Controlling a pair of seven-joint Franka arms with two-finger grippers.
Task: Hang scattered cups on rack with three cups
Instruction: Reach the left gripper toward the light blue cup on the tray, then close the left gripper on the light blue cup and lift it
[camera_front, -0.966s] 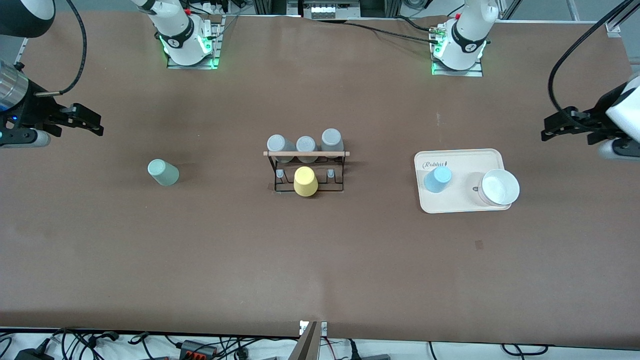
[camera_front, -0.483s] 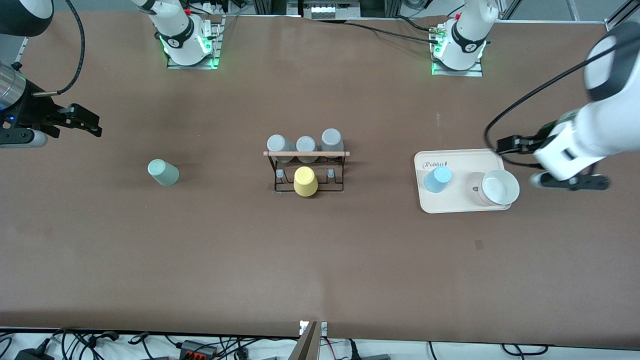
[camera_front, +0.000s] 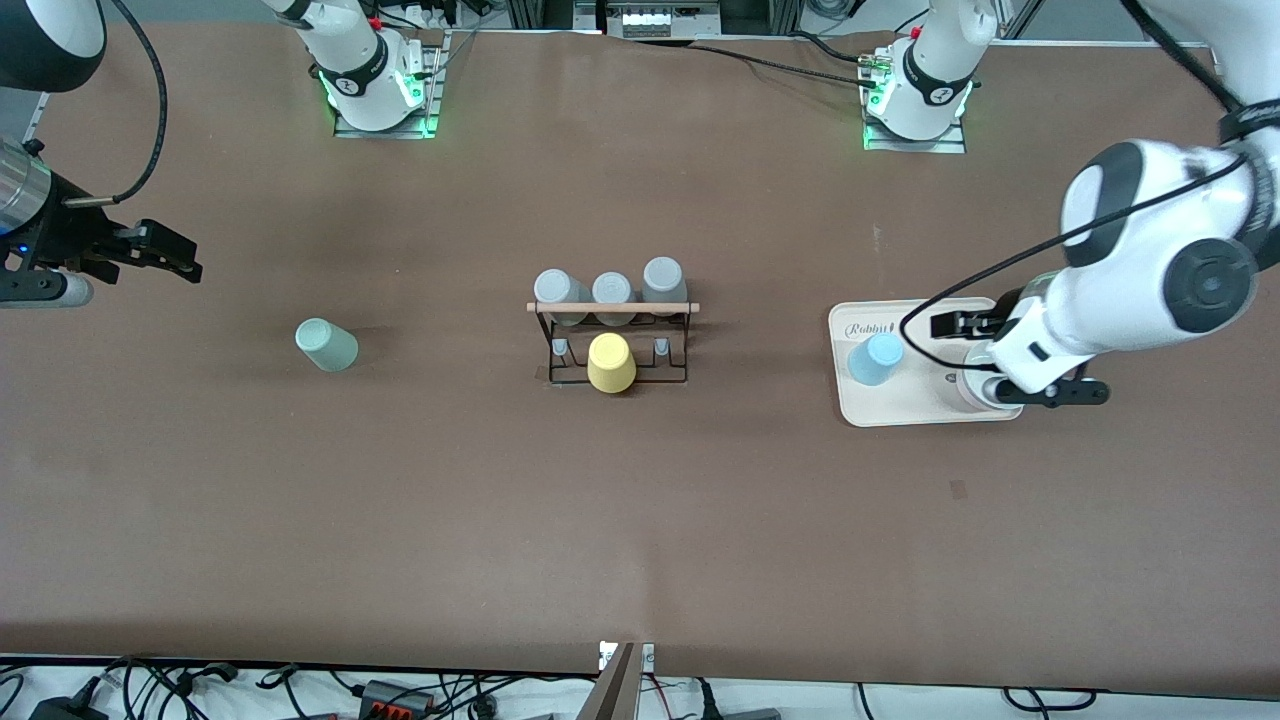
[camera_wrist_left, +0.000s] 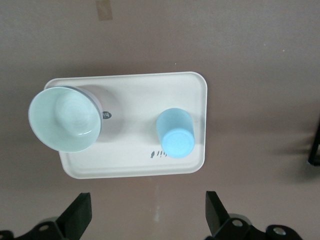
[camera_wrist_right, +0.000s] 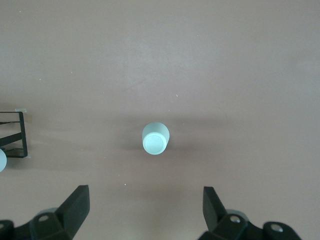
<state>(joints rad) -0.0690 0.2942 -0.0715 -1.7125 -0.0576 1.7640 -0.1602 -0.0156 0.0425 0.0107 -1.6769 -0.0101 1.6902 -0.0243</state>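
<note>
Currently approach step: left gripper (camera_wrist_left: 145, 222), jaws open, hangs over cream tray (camera_front: 925, 410) holding blue cup (camera_front: 875, 359). Right gripper (camera_wrist_right: 145, 215), open, above mint cup (camera_front: 326, 345) on worktop. Rack (camera_front: 612, 335) mid-worktop. Next: descend, grasp.

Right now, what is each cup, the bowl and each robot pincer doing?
Mint-green cup: upside down on the table, not hung.
Light blue cup: upside down on the cream tray, not hung.
Yellow cup: hung on the rack.
Three grey cups: hung on the rack.
Bowl: upright on the tray.
Left pincer: open, over the tray.
Right pincer: open, over the mint-green cup.
</note>
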